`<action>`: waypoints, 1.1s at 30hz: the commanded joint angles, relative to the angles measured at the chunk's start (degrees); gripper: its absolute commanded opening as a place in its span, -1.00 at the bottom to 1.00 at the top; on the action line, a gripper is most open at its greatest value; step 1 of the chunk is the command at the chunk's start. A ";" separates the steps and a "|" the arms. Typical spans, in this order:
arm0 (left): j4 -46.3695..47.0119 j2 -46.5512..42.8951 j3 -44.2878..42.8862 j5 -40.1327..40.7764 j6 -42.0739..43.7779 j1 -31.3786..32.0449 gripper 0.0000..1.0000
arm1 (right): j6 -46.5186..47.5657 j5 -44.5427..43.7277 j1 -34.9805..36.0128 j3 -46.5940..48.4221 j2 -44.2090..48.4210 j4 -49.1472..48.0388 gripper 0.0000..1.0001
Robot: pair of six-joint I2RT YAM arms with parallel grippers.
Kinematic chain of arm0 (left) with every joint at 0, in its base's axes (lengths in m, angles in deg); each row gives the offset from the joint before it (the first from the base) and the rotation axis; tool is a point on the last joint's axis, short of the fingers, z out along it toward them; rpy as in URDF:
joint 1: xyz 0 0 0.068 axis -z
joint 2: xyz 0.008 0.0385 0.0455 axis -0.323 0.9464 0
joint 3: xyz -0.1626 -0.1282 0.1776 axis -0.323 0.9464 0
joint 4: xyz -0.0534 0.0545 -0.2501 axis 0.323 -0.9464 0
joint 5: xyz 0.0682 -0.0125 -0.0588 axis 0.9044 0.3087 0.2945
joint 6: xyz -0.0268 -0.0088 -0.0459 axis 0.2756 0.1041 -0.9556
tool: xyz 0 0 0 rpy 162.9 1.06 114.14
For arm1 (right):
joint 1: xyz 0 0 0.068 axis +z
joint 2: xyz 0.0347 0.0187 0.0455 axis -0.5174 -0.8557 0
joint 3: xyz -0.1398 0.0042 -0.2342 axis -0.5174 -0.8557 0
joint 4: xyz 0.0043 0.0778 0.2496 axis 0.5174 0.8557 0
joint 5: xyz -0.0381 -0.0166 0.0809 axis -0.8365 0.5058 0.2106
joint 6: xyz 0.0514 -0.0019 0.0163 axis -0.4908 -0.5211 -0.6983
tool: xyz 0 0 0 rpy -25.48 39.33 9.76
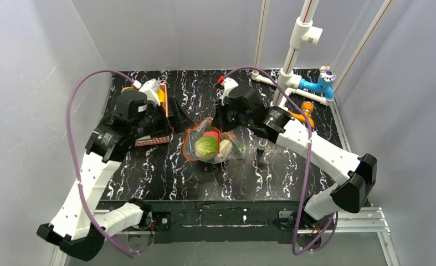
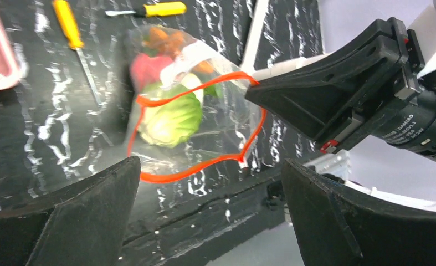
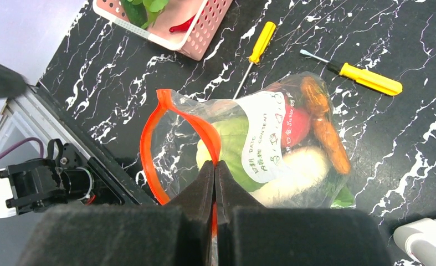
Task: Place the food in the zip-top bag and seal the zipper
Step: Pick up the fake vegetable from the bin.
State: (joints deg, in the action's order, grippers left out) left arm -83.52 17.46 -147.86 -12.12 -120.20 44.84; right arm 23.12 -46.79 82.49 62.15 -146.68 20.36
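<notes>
Orange zipper [image 3: 144,145] gapes; your right tool [image 3: 214,163] pinches its edge. Move your wide-open left tool [image 2: 210,183] to the basket for more food.

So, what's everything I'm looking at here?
zip-top bag: one, clear, mid-table, mouth open
zipper: one, orange-red, around bag's mouth
cabbage: one, green, inside bag
ball: one, red-pink, inside bag
radish: one, white, inside bag
orange piece: one, orange, inside bag
screwdrivers: two, yellow-handled, table, near bag
basket: one, pink, table's left side
pipe frame: one, white, back right
table: one, black marbled, under everything
left gripper: one, black, open, facing bag's mouth
right gripper: one, black, shut on zipper
</notes>
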 commanded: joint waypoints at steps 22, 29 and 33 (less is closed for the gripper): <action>-9.07 18.36 -4.77 23.16 18.78 -22.27 0.92 | 2.38 1.42 -0.88 -0.53 1.68 -0.20 -0.97; -7.78 29.83 -11.51 25.13 19.91 -26.84 0.91 | 2.36 1.97 -0.83 -1.34 1.76 -0.57 -0.97; -6.54 30.91 -11.67 18.90 17.85 -35.55 0.90 | 2.20 1.93 -0.77 -1.74 1.68 -1.00 -0.97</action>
State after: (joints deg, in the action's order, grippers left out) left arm -90.75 50.21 -156.75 10.37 -101.25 17.04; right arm 25.42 -45.21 82.21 61.27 -146.59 21.78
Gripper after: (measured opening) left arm 0.957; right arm 0.028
